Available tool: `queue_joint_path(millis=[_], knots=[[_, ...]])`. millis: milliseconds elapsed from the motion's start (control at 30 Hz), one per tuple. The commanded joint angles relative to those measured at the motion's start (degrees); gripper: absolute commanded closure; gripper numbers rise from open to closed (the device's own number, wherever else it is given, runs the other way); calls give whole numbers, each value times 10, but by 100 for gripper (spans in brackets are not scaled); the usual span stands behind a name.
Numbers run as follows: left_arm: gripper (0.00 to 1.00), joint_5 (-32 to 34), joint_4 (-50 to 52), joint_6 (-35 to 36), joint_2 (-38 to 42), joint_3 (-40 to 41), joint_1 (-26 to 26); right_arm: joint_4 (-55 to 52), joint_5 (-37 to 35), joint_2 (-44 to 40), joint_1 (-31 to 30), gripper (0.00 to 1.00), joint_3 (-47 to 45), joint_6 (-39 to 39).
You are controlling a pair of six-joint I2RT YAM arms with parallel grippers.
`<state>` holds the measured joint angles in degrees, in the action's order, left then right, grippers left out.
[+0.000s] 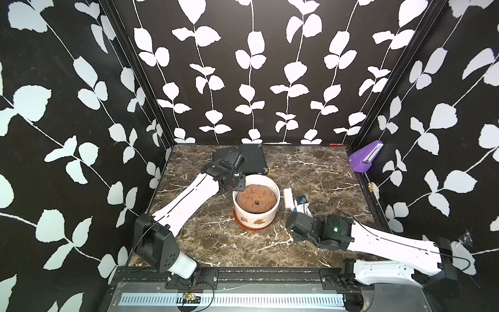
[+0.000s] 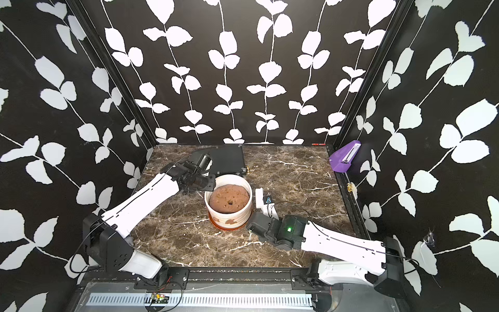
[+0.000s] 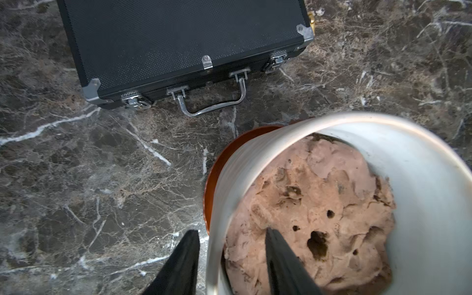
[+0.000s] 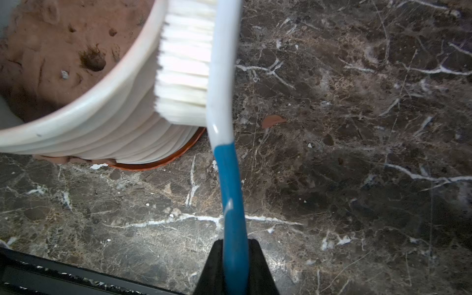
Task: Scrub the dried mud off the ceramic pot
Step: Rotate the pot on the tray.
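At ceramic pot [image 1: 270, 213] rim, l. gripper [image 3: 229, 231] astride, jaws apart, r. gripper [image 4: 235, 242] clamping brush [image 4: 222, 76]

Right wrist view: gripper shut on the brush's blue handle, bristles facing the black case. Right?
No: in the right wrist view the brush bristles face the ceramic pot, not the black case. The right gripper is shut on the blue handle.

The ceramic pot [image 1: 255, 213] at centre was ribbed white over an orange-brown base, its dried mud [image 1: 259, 222] blotches reddish tan, the desk [image 1: 310, 173] dark brown marble veined white, the brush [image 4: 231, 178] white-bristled with a blue-and-white handle, the case [image 3: 178, 38] black, the walls [image 1: 243, 67] black with white leaves.
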<state>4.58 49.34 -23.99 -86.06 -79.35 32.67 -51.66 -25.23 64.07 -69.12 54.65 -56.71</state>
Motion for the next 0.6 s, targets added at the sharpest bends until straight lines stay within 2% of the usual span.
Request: queue_joint_path(millis=[0, 200, 367, 433, 567], knots=[[61, -21, -4, -7, 2, 12, -2, 43, 12, -8, -5, 100, -16, -32], [81, -37, -8, -27, 4, 33, -3, 37, 11, 13, -5, 100, -14, -73], [91, -39, -12, -31, 10, 45, -2, 59, 31, 34, -5, 100, -14, -78], [100, -41, -12, -35, 11, 48, -2, 67, 38, 45, -5, 100, -13, -78], [100, -47, -14, -47, 17, 61, -3, 74, 44, 54, -6, 100, -13, -76]])
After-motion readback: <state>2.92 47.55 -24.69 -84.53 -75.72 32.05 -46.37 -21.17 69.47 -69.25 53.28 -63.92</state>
